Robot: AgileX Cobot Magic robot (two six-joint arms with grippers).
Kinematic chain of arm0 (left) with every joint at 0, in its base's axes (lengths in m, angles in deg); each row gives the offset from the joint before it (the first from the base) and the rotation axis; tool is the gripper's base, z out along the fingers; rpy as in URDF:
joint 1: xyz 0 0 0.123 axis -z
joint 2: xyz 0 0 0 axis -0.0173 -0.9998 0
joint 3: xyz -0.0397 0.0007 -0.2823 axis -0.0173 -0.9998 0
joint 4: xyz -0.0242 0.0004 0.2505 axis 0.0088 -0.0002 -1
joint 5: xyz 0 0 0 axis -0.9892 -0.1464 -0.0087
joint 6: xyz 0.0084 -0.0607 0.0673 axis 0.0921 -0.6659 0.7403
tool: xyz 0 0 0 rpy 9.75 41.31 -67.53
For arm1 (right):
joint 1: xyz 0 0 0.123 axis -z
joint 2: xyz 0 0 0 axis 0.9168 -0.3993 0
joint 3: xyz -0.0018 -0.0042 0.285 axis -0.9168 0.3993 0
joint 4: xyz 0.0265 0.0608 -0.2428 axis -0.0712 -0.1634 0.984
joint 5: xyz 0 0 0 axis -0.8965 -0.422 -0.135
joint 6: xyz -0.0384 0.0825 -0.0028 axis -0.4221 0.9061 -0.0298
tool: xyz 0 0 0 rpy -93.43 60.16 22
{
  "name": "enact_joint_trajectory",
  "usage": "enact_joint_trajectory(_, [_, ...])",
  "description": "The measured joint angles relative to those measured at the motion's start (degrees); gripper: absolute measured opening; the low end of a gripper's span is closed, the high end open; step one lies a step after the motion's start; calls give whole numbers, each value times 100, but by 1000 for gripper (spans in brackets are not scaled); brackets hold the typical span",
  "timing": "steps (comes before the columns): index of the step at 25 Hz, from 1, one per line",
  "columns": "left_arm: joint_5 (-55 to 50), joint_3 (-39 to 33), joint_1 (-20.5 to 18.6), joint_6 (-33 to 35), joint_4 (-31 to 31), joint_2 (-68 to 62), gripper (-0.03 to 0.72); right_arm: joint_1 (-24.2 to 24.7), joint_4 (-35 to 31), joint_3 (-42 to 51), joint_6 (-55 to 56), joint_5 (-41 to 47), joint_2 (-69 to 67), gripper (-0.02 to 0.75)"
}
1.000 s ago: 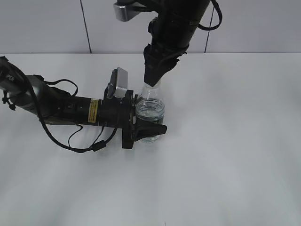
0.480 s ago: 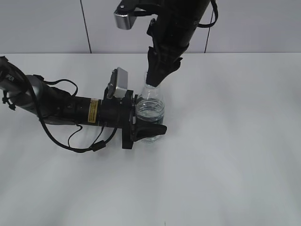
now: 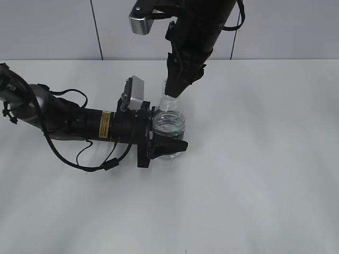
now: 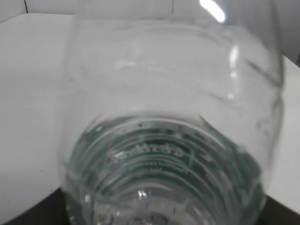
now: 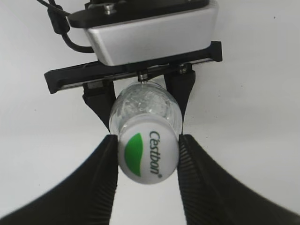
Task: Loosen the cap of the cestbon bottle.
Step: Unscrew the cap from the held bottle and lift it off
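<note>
Bottle-opening task at the twist stage. The cestbon bottle (image 3: 169,127) stands upright on the white table (image 3: 265,159), its lower body clamped between the jaws of the left gripper (image 3: 168,138), which reaches in level from the side. The right gripper (image 5: 148,154) descends from above, its two fingers pressed against opposite sides of the cap (image 5: 147,159), logo facing up. Cap appears seated on the neck; whether any turn has been made cannot be told, so how far the loosening twist has got is left open.
</note>
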Motion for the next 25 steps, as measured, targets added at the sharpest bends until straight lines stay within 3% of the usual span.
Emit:
enact_joint_trajectory(14, [36, 0, 0, -17, -49, 0, 412, 0, 2, 0, -23, 17, 24, 325])
enact_joint_trajectory(25, [65, 0, 0, -23, -110, 0, 412, 0, -212, 0, -29, 17, 38, 502])
